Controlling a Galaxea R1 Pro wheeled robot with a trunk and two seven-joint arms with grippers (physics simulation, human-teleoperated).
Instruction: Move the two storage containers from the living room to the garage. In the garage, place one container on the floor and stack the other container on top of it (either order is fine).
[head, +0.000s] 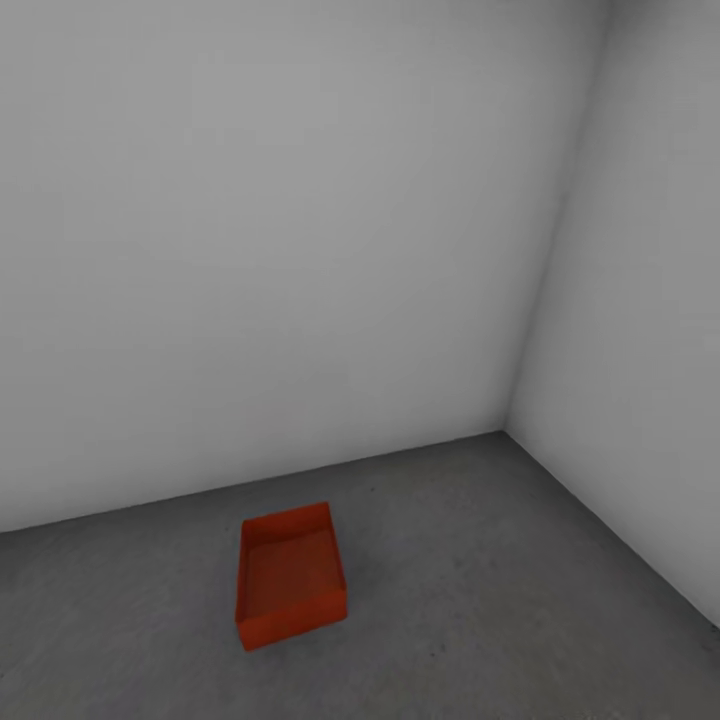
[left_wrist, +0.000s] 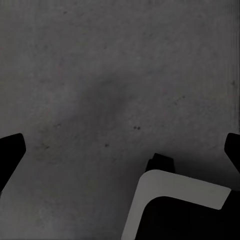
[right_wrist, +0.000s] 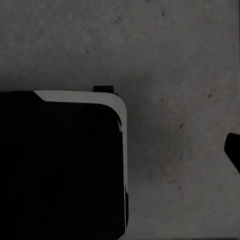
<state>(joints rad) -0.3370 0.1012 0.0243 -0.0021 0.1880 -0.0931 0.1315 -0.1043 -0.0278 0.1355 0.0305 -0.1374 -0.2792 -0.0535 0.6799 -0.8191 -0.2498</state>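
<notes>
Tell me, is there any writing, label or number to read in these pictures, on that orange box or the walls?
None. The orange-red storage container has plain walls and a plain inside, with no label or print. The pale grey walls and the dark concrete floor are bare, carrying only small specks. In the wrist views, the robot's dark body with its pale edge carries no text either.

1. Dark grey, speckled concrete floor (left_wrist: 115, 75) is seen beneath the left gripper (left_wrist: 120, 150); its dark fingertips (left_wrist: 10, 150) are spread far apart.
2. A pale-edged, dark robot base corner (left_wrist: 175, 195) is seen nearby.
</notes>
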